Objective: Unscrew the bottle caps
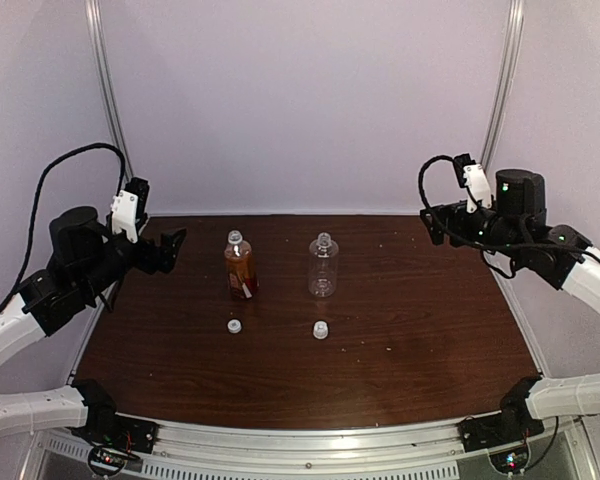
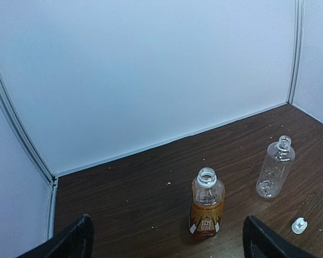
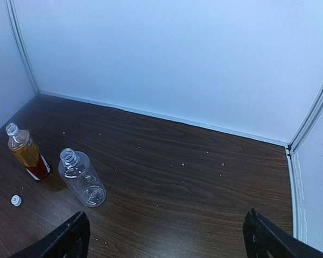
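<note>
both bottles stood upright on the counter (image 1: 410, 340), mid-depth, well apart from each other. the amber bottle (image 1: 239, 265), with red label, was on the left; the clear bottle (image 1: 323, 267) was on the right. the wrist views showed both necks open, mouths bare.

both caps were off. the left cap (image 1: 234, 326) lay on the counter on the near side of the amber bottle, apart from its base. the right cap (image 1: 321, 330) lay likewise on the near side of the clear bottle. neither cap touched a bottle. whether they lay rim up or rim down was too small to tell.

the left fingers (image 1: 173, 250) hung above the counter's left edge, at the far-left corner, spread wide, nothing between them. they faced toward the amber bottle but were well apart from it.

the right fingers (image 1: 435, 224) hung above the far-right corner, also spread wide and holding nothing, well apart from the clear bottle.

in each wrist view the two dark finger tips sat at the bottom corners, with the amber bottle showing in the left view's gap and only bare counter in the right's. pale specks were scattered over the dark wood grain.
</note>
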